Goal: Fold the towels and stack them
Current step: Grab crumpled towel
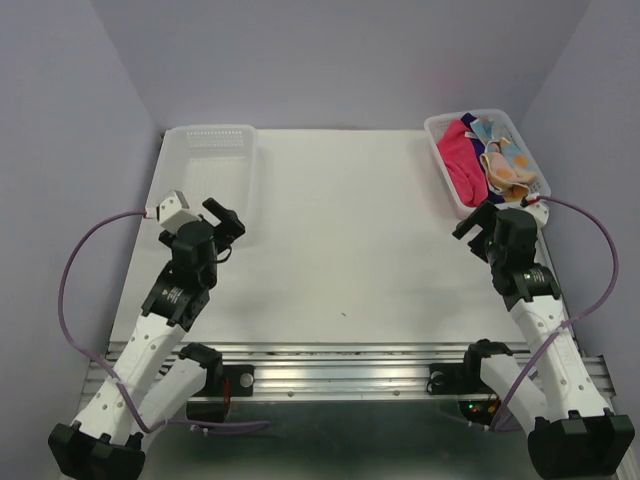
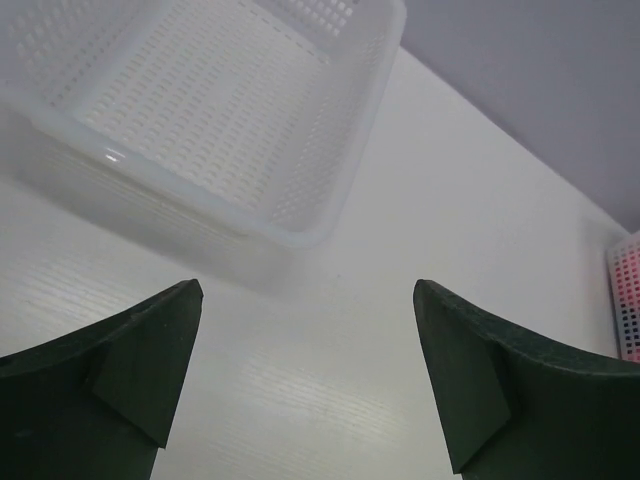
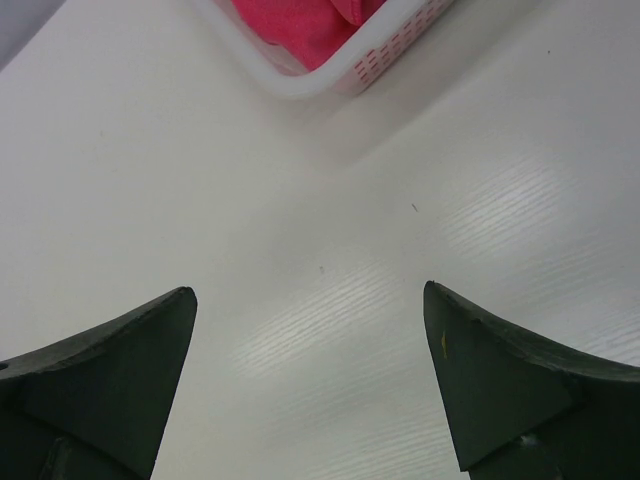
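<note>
While both arms hang over the bare surface, I see the towels all bunched in the full basket, heaped up to its rim. The pink one lies along the basket's inner side, the spotted ones lie against its outer wall, and what looks like purple shows at its far end.

The right gripper sits just short of the basket's near corner, spread wide with nothing in it. The left gripper is well apart from that basket, across the surface beside the empty basket, also released and bare.

I reckon these are light, limp and clingy. Pull one and its neighbours may come along. I'd pinch a raised fold or corner of the pink one, up by the rim. The basket's wall blocks a low approach, and that light plastic could slide or lift with the cloth.
</note>
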Tool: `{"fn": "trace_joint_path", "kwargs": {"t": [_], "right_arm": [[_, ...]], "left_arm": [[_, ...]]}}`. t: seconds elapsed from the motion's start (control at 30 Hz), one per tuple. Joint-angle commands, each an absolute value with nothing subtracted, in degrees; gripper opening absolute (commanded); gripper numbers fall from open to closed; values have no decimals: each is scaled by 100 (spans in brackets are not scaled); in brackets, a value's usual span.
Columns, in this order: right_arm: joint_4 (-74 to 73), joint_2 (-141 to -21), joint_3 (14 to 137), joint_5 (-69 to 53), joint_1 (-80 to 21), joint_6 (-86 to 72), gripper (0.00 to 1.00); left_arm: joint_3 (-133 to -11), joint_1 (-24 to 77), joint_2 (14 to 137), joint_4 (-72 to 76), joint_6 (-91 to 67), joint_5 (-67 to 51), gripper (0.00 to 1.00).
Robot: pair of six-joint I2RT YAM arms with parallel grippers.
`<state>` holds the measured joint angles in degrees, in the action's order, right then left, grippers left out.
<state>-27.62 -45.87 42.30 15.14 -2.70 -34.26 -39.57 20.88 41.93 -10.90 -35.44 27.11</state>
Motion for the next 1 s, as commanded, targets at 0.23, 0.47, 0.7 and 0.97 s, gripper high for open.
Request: {"fn": "trace_joint_path", "kwargs": {"t": [0.23,0.47,0.7,0.97], "right_arm": [[-1740,-5289,5412,1739,-246,-2646,100],[-1977,-7588,7204,2724,-246,-1786,100],[-2521,-9533,8946,3306,17,-1169,100],[-2654,-10748,9816,2927,466,-1028,100]], "left_arm": [[-3718,2092,3367,-132,-3296,2400,99],[-3577,2092,3322,-35,-3313,2513,99],[-3621,2092,3551,-88,-3243,2601,99],[-3551,2092,3770,104,-3261,2321,99]]}}
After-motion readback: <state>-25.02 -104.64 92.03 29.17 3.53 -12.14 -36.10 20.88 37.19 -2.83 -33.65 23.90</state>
